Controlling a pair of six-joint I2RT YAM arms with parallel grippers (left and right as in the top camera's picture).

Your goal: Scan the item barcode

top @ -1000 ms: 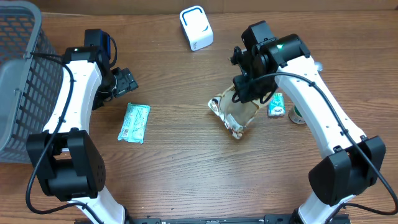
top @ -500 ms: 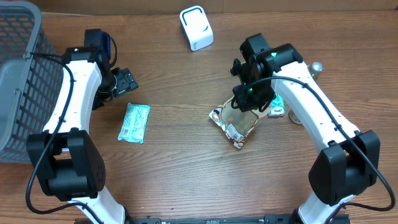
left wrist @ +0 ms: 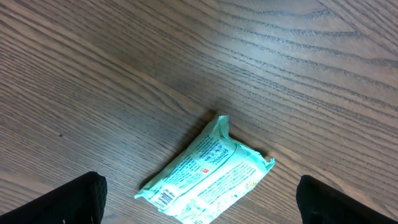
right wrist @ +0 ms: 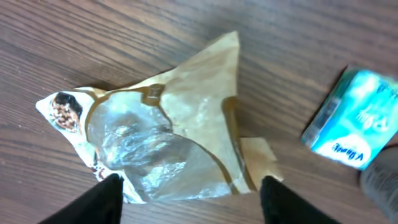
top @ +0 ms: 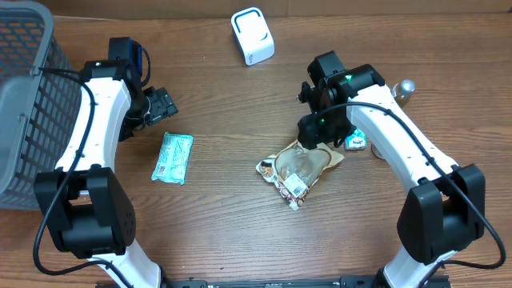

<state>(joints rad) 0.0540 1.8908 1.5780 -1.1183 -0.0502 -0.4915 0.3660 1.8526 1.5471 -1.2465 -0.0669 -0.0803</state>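
A brown and clear snack bag [top: 298, 168] lies loose on the table right of centre. My right gripper [top: 317, 133] hangs just above its far end, open, with its fingers either side of the bag [right wrist: 168, 143] and not touching it. The right gripper [right wrist: 193, 202] holds nothing. A mint-green packet [top: 173, 157] lies at the left, its barcode [left wrist: 163, 198] facing up. My left gripper [top: 160, 104] hovers over that packet [left wrist: 208, 171], wide open and empty. The white scanner [top: 252, 36] stands at the back centre.
A grey mesh basket [top: 24, 120] fills the left edge. A small teal packet [top: 357, 142] lies beside the right arm and shows in the right wrist view as a teal packet [right wrist: 354, 121]. A silver-capped object [top: 404, 86] sits at the far right.
The right gripper came down towards the table and opened, letting go of the snack bag, which now lies flatter and further to the front left. The left arm has not moved.
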